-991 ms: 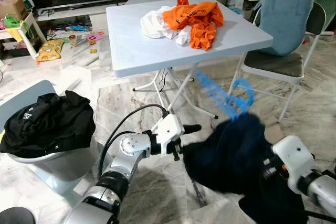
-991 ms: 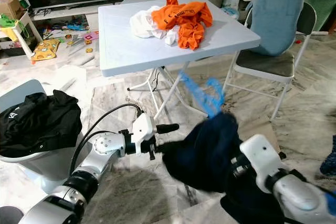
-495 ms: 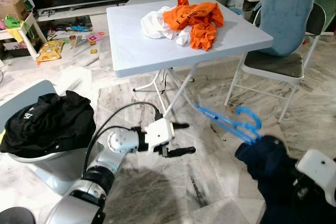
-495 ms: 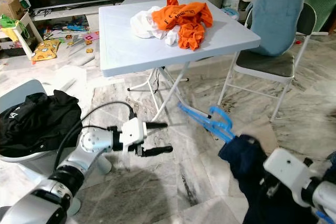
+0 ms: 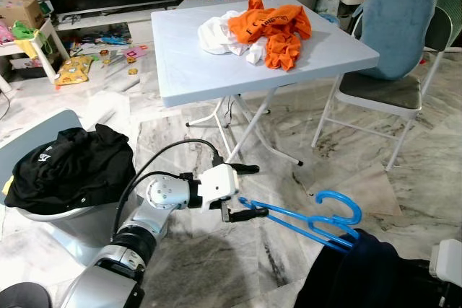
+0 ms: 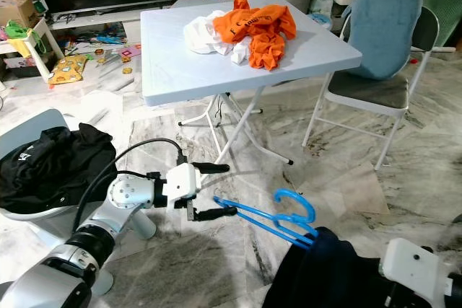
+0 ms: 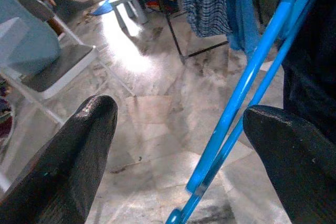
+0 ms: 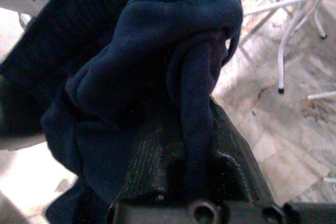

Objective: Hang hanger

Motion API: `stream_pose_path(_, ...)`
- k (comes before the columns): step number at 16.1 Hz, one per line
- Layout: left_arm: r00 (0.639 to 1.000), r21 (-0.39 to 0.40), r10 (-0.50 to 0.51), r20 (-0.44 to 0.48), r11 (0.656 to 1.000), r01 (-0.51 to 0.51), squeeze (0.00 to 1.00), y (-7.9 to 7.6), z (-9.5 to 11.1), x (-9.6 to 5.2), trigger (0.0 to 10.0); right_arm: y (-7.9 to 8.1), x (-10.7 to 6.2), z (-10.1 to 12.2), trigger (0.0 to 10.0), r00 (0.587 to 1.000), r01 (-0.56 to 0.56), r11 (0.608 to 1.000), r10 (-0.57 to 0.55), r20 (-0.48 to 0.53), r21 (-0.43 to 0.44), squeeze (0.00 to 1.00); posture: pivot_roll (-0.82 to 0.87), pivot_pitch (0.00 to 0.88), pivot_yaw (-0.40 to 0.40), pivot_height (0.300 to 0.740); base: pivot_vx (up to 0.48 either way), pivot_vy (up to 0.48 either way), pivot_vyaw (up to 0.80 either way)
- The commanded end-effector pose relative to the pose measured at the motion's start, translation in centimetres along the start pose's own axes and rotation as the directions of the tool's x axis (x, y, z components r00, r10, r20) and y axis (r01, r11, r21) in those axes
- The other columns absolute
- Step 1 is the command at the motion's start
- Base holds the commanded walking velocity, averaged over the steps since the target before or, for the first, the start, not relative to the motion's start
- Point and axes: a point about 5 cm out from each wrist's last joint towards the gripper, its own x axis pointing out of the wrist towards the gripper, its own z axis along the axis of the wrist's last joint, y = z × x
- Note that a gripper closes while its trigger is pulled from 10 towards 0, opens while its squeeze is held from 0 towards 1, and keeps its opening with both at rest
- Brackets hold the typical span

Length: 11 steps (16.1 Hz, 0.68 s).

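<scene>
Our left gripper (image 5: 247, 191), fingers spread, meets the blue hanger (image 5: 310, 219); at 5 o'clock, our right gripper (image 8: 194, 145) clamps the navy garment (image 5: 361, 275).

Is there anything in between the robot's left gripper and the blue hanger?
Nothing visible is in the way. The left gripper is open, and the tip of the blue hanger already reaches between its fingers, close to the lower one. The hanger's other end is tucked into the dark blue garment that the right gripper pinches.
</scene>
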Motion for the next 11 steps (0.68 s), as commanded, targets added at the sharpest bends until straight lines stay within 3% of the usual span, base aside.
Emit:
stream_pose_path(1,0.999,0.010,-0.041,-0.016,0.999,0.041,1.00,0.2,0.2,0.1,10.0,-0.5,-0.5,1.0,10.0,1.000,0.006,0.999,-0.005,0.027,-0.045,0.00,-0.11,0.000,0.027,0.740,0.000,0.000,0.00)
stream_pose_path(2,0.996,-0.004,-0.093,-0.002,0.996,0.093,0.00,-0.3,0.2,0.6,10.0,-0.5,-0.1,1.4,10.0,0.999,0.003,0.998,0.000,0.051,-0.055,0.00,-0.11,0.000,0.026,0.740,0.000,0.000,0.00)
stream_pose_path(7,0.981,-0.006,-0.195,0.027,0.981,0.195,0.00,-0.8,1.0,2.0,10.0,-0.1,0.2,2.7,10.0,0.992,-0.076,0.992,0.085,0.088,-0.101,0.00,-0.12,0.000,0.019,0.740,0.000,0.000,0.00)
stream_pose_path(8,0.977,-0.003,-0.212,0.039,0.977,0.212,0.00,-0.4,1.5,2.4,4.9,0.0,0.1,2.9,10.0,0.990,-0.095,0.989,0.106,0.093,-0.116,0.00,-0.12,0.000,0.019,0.740,0.000,0.000,0.00)
stream_pose_path(9,0.975,-0.001,-0.217,0.044,0.976,0.217,0.00,0.0,1.8,2.6,0.9,0.0,0.1,3.0,10.0,0.989,-0.101,0.987,0.112,0.091,-0.121,0.00,-0.12,0.000,0.020,0.740,0.000,0.000,0.00)
stream_pose_path(10,0.975,0.000,-0.219,0.045,0.976,0.219,0.00,0.1,1.9,2.6,0.9,0.0,0.1,3.0,10.0,0.989,-0.102,0.987,0.113,0.090,-0.122,0.00,-0.12,0.000,0.020,0.740,0.000,0.000,0.00)
stream_pose_path(11,0.971,0.000,-0.235,0.043,0.972,0.235,0.00,0.3,2.1,2.8,0.0,0.0,0.1,3.0,10.0,0.989,-0.105,0.987,0.117,0.089,-0.124,0.00,-0.12,0.000,0.023,0.740,0.000,0.000,0.00)
